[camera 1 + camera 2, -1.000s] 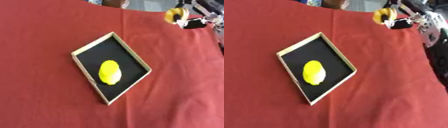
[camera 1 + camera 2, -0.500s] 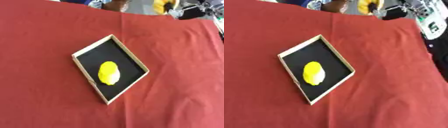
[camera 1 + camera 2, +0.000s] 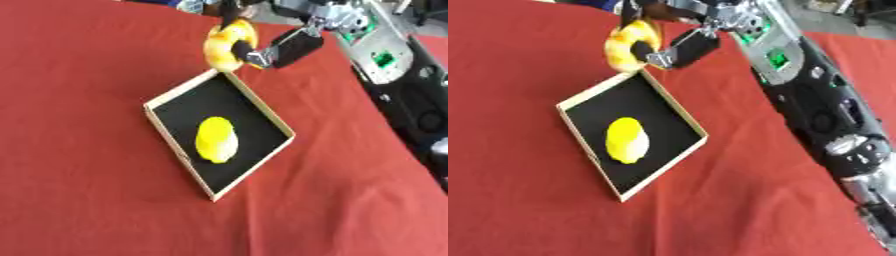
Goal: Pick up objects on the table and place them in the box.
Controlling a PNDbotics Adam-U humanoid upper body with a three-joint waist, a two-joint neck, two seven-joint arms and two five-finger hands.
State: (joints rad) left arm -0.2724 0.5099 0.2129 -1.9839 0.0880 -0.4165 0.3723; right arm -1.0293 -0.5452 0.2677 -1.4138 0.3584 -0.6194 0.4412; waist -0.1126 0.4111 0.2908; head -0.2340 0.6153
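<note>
On the red-covered counter (image 3: 87,200) lies a shallow box (image 3: 172,144) with pale wooden walls and a black floor, set cornerwise to the view. A yellow cup-shaped object (image 3: 215,139) rests on that floor, a little nearer the near side than the middle, clear of the walls.

Beyond it, just above the box's far corner, hangs a yellow curved object (image 3: 229,41) with orange-brown patches (something like a pastry). The right hand (image 3: 677,49) has it, dark fingertips pinching either side of the object, which stands on edge and off the cloth. The right arm (image 3: 798,85), black and silver with a green patch, runs back along the right side.

The left hand shows in neither view
</note>
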